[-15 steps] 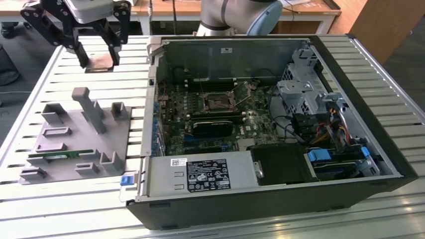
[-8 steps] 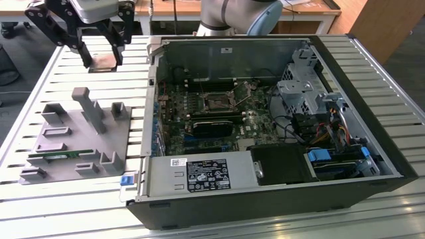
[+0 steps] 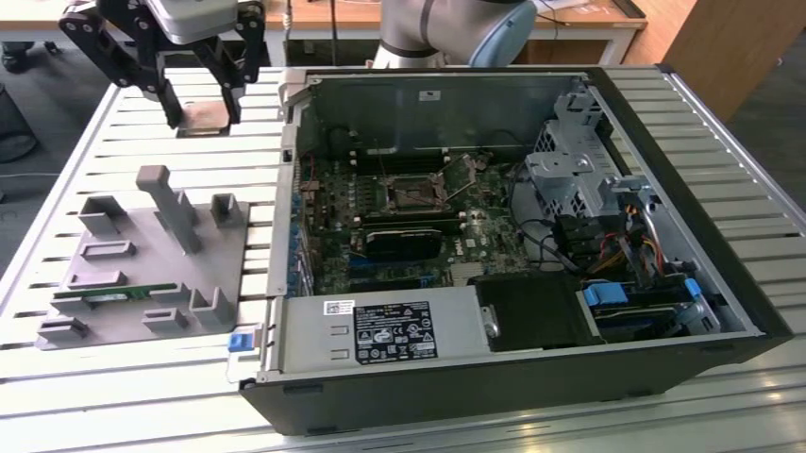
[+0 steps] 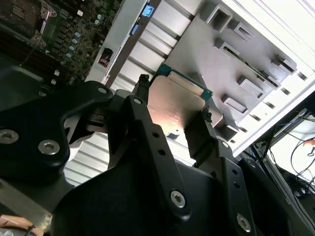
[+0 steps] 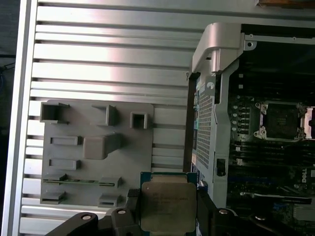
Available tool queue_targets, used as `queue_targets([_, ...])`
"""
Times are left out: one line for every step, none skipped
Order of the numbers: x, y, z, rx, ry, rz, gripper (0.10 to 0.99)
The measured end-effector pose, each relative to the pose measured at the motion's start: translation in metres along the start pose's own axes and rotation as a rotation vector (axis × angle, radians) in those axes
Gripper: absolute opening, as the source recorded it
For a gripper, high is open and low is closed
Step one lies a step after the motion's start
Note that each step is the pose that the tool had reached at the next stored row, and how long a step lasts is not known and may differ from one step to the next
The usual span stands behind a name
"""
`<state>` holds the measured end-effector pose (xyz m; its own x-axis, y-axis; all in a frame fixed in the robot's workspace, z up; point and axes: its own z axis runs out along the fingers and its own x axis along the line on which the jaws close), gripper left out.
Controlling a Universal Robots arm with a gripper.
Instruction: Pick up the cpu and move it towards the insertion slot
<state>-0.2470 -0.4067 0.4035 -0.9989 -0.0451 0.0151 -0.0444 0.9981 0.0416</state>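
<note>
Cpu (image 5: 165,205) pinched in tool (image 5: 165,216), lower edge hidden by fingers (image 4: 147,128); insertion slot (image 3: 414,193) well apart.

Cpu (image 5: 165,205) top: dull brushed metal, green board rim. Gripper (image 4: 172,112): matt black. Tray (image 3: 139,283): matt grey plastic. Table (image 3: 151,132): ribbed shiny aluminium. Insertion slot (image 5: 281,120): glossy metal frame.

The cpu (image 5: 165,206) has a silvery top with a blue-green rim. The gripper (image 3: 202,121) holding it is black. The tray (image 3: 139,274) beside the computer case (image 3: 504,236) is plain grey, and a thin green memory stick (image 3: 120,295) lies in it. The table (image 3: 189,151) is pale silver with long stripes. Inside the case, the insertion slot (image 5: 281,120) has a shiny frame and a dark middle. The case is black.
</note>
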Motion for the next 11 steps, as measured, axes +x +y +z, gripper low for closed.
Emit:
queue_targets([-0.0010, -0.0001, 0.0000, 0.000, 0.0001, 0.000, 0.541])
queue_targets([-0.0023, -0.0001, 0.0000, 0.000, 0.0002, 0.000, 0.541])
queue_targets([-0.0037, -0.0002, -0.0001, 0.000, 0.0003, 0.000, 0.541])
queue_targets([-0.0052, -0.0002, -0.0001, 0.000, 0.0005, 0.000, 0.541])
queue_targets([-0.0067, -0.0003, -0.0001, 0.000, 0.0006, 0.000, 0.541])
queue_targets([-0.0084, -0.0004, -0.0001, 0.000, 0.0008, 0.000, 0.541])
queue_targets([-0.0101, -0.0005, -0.0002, 0.000, 0.0010, 0.000, 0.541])
queue_targets([-0.0115, -0.0005, -0.0002, 0.000, 0.0012, 0.000, 0.541])
queue_targets([-0.0132, -0.0006, -0.0002, 0.000, 0.0015, 0.000, 0.541])
queue_targets([-0.0149, -0.0007, -0.0003, 0.000, 0.0017, 0.000, 0.541])
queue_targets([-0.0164, -0.0007, -0.0003, 0.000, 0.0019, 0.000, 0.541])
